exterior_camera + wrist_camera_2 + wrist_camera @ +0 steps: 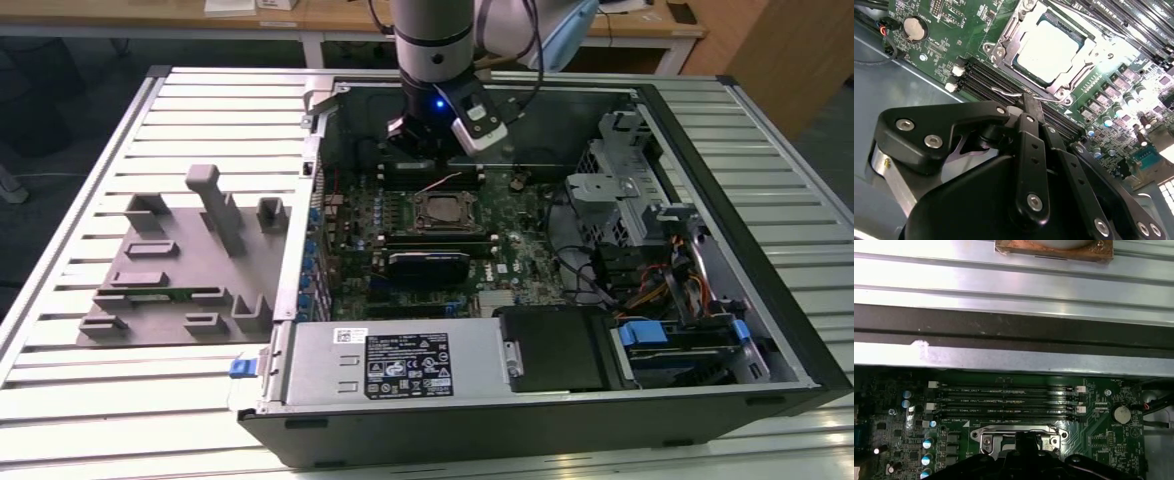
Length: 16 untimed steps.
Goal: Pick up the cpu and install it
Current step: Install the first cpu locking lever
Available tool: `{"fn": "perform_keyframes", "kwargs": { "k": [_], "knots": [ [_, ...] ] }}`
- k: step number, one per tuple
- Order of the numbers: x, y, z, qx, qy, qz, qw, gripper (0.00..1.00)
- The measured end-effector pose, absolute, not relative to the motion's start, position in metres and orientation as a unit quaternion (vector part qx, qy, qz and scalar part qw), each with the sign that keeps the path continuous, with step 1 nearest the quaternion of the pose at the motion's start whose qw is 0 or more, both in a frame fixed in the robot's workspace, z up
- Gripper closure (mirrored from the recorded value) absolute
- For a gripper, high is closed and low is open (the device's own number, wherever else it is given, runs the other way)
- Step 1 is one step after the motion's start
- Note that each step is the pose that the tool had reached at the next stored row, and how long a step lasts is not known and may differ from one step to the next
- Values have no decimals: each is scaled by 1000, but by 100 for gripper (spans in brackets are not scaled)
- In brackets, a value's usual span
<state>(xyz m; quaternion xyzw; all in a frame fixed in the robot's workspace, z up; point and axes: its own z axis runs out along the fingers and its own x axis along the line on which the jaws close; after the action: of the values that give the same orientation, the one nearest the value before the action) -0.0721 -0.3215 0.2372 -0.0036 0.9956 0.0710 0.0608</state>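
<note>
Your gripper (1032, 102) has its two fingers pressed shut, with nothing between them that you can see. Its tips sit right by a thin wire lever (1004, 92); you cannot tell if they touch it. The cpu (1048, 52) lies flat in its socket (1004, 37) on the green board (944, 30), just beside the tips.

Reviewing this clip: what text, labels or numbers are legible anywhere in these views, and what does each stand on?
Nothing can be quoted reliably.
black label on the power supply: white print and symbols, too small to read.
white sticker on the same unit: too small to read.
white lettering beside the memory slots: too blurred to read.
cpu top: washed out by glare, no print legible.
</note>
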Motion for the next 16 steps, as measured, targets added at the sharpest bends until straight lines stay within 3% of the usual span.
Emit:
{"fn": "perform_keyframes", "kwargs": {
  "k": [16],
  "knots": [
    [-70,-316,230,-3,996,71,61,89]
  ]
}}
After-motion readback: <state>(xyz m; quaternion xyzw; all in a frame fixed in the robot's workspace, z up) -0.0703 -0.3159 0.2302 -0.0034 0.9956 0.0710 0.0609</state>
